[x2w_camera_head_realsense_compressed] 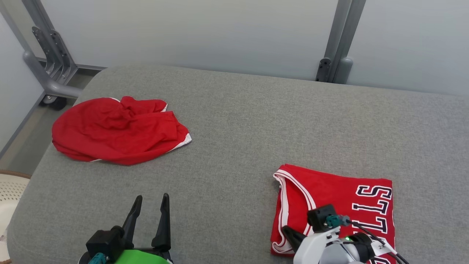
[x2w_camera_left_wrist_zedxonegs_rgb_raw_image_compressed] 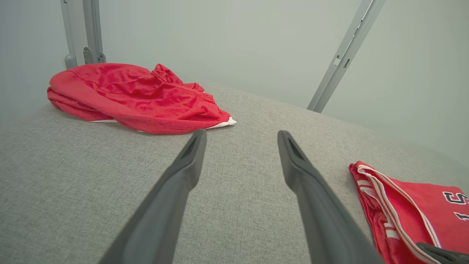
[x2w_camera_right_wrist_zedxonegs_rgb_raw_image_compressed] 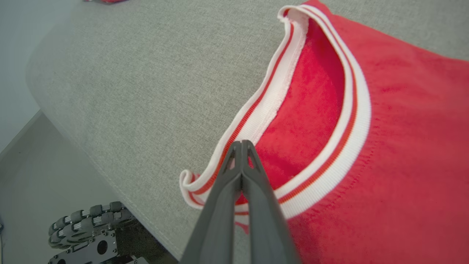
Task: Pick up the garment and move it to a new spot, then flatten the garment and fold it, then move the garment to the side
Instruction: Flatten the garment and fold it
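Observation:
A crumpled red garment [x2w_camera_head_realsense_compressed: 117,130] [x2w_camera_left_wrist_zedxonegs_rgb_raw_image_compressed: 135,99] with a white hem lies at the far left of the grey padded table [x2w_camera_head_realsense_compressed: 256,121]. A folded red jersey [x2w_camera_head_realsense_compressed: 337,194] [x2w_camera_left_wrist_zedxonegs_rgb_raw_image_compressed: 414,205] [x2w_camera_right_wrist_zedxonegs_rgb_raw_image_compressed: 403,128] with white-striped trim and dark lettering lies at the near right. My left gripper [x2w_camera_head_realsense_compressed: 152,197] [x2w_camera_left_wrist_zedxonegs_rgb_raw_image_compressed: 242,134] stands open over bare fabric at the near left, pointing toward the crumpled garment, well short of it. My right gripper [x2w_camera_head_realsense_compressed: 289,233] [x2w_camera_right_wrist_zedxonegs_rgb_raw_image_compressed: 242,143] is shut, its tips just over the jersey's white trim at its left edge, with nothing visibly pinched.
Grey metal frame posts [x2w_camera_head_realsense_compressed: 339,36] stand behind the table against a pale wall, and a rail [x2w_camera_head_realsense_compressed: 44,73] runs past its far left corner. A white perforated object [x2w_camera_head_realsense_compressed: 9,190] sits off the left edge. The table's front edge and my wheeled base [x2w_camera_right_wrist_zedxonegs_rgb_raw_image_compressed: 91,227] lie below the right gripper.

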